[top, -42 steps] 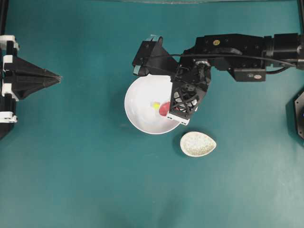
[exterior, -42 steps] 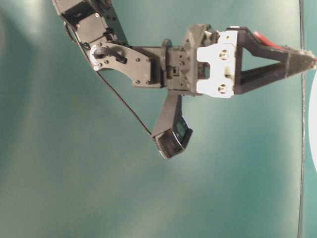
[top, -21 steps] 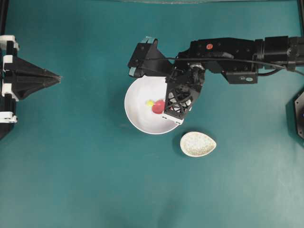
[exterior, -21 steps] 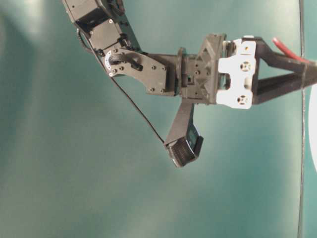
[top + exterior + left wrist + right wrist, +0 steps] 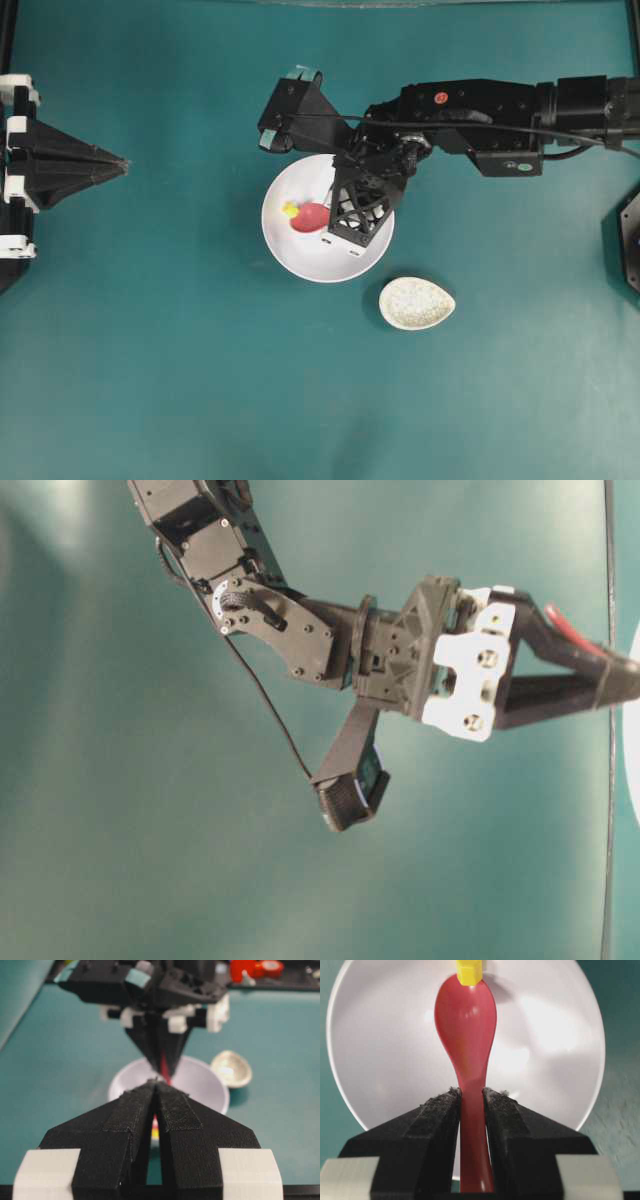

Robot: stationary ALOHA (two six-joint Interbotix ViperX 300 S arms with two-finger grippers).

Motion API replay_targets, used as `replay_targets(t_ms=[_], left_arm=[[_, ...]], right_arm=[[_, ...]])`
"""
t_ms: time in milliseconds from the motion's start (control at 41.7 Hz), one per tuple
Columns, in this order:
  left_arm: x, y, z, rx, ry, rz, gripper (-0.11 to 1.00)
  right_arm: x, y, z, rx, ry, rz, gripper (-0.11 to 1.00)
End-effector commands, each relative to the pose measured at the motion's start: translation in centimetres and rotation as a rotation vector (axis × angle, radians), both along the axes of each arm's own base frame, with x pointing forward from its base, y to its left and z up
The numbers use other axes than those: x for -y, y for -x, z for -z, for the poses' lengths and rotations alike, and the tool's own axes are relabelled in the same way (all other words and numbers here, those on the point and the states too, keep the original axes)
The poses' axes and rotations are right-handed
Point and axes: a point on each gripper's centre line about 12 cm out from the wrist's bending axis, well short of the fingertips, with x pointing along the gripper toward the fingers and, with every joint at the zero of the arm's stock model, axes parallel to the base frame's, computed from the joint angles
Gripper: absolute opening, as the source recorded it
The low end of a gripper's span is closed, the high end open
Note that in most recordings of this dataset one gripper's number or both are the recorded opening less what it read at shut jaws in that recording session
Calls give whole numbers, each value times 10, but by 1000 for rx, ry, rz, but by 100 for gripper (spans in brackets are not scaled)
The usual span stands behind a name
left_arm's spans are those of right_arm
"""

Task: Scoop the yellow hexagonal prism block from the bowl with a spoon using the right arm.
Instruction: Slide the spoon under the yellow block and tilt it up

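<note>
The right claw is clenched on the handle of a red spoon, whose length runs straight out from the claw across the white bowl. The scoop tip touches the yellow block, partly cut off at the frame edge. The left claw is clenched, empty.

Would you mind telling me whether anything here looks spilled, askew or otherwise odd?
Nothing stands out. The bowl sits upright, the spoon is held straight by its handle, and the yellow block sits at the scoop's tip inside the bowl.

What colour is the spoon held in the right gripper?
Glossy pink-red. The spoon shows best in the right wrist view, clamped in the right gripper.
</note>
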Motion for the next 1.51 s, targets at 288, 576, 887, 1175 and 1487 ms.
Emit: replay_targets(t_ms=[288,576,887,1175,1487], left_arm=[[0,-2,-5,10,-4,-1,0],[0,-2,-5,10,-4,-1,0],[0,-2,-4,7,-4,-1,0],[-1,-3,-3,4,-3,-1,0],[-1,-3,-3,1,-5,-1,0]], right_arm=[[2,-10,-27,136,26,14,22],[3,-10,-29,179,34,22,22],[2,0,-26,231,45,38,22],[-2,18,-28,323,61,51,22],[-5,43,-48,540,106,73,22]])
